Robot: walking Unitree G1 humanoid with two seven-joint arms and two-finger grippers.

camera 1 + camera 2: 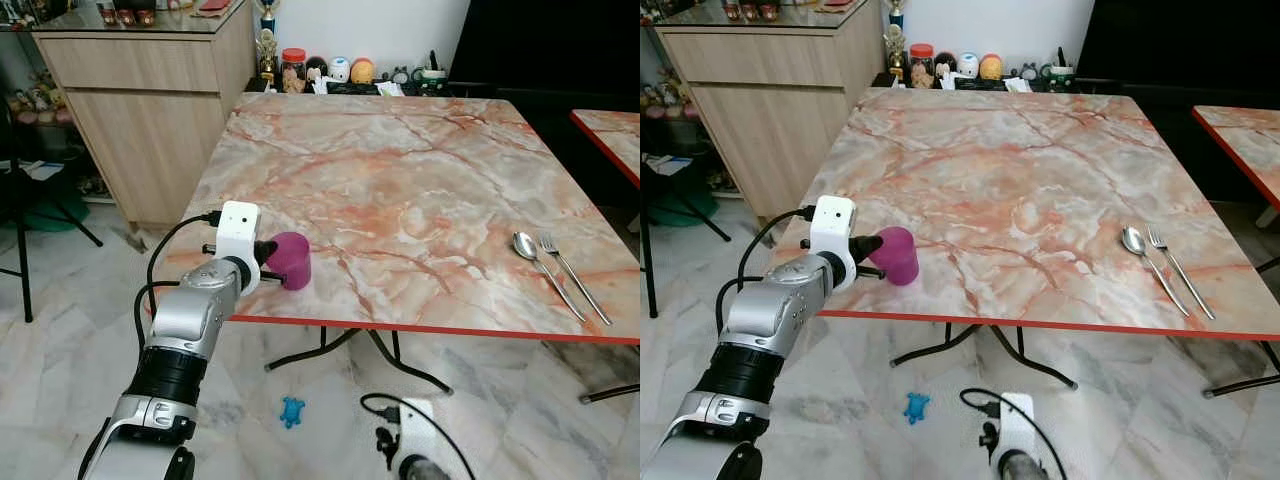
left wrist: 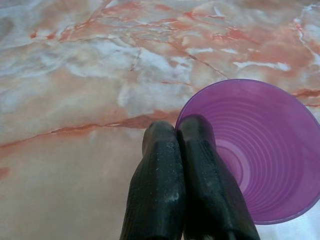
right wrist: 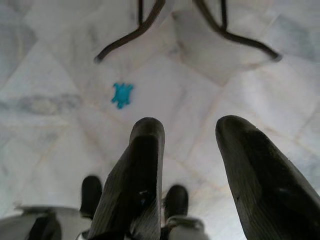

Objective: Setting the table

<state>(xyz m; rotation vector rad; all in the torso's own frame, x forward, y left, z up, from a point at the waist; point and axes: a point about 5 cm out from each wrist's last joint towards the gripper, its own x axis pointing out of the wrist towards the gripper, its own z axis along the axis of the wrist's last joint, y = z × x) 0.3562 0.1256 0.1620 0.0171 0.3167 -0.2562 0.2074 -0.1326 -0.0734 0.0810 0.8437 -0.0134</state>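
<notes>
A purple plastic cup (image 1: 292,260) is held mouth up near the front left edge of the marble table (image 1: 400,170). My left gripper (image 1: 266,254) is shut on the purple cup's rim (image 2: 260,150), one finger (image 2: 200,165) inside and one outside. A spoon (image 1: 525,246) and a fork (image 1: 572,277) lie side by side at the front right of the table. My right gripper (image 3: 190,127) hangs low beside the table with its fingers open over the floor, holding nothing.
A wooden cabinet (image 1: 150,100) stands to the left of the table. A second marble table (image 1: 612,130) sits at the right. Jars and figurines (image 1: 330,72) line the far side. A small blue toy (image 1: 291,411) lies on the floor near the table's legs (image 3: 145,25).
</notes>
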